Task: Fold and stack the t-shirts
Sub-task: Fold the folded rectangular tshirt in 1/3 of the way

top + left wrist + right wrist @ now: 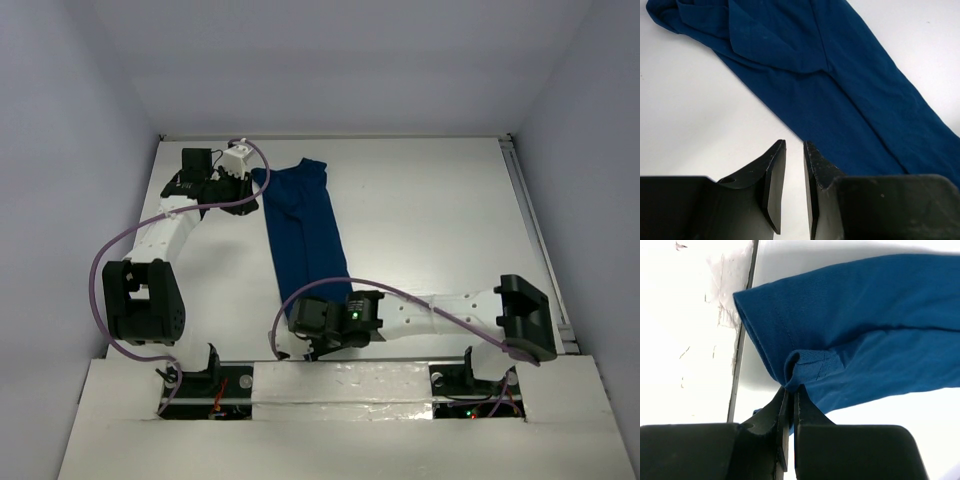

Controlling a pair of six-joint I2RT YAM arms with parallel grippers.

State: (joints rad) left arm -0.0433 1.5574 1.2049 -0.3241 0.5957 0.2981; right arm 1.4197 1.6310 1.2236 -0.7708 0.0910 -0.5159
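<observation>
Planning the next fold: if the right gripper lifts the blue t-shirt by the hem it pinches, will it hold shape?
Probably not: the t-shirt puckers softly at the right gripper, so it should droop. Lying creased and flat on the table, it looks thin and light, likely trailing behind.

The left arm reaches far forward on its own side, elbow raised, its tool (pixel 795 145) tipped down with the fingers nearly together and a thin empty gap between them. The right arm lies low, forearm stretched leftward, its tool (pixel 791 390) pinched tight on a fold of the t-shirt (pixel 865 315).
</observation>
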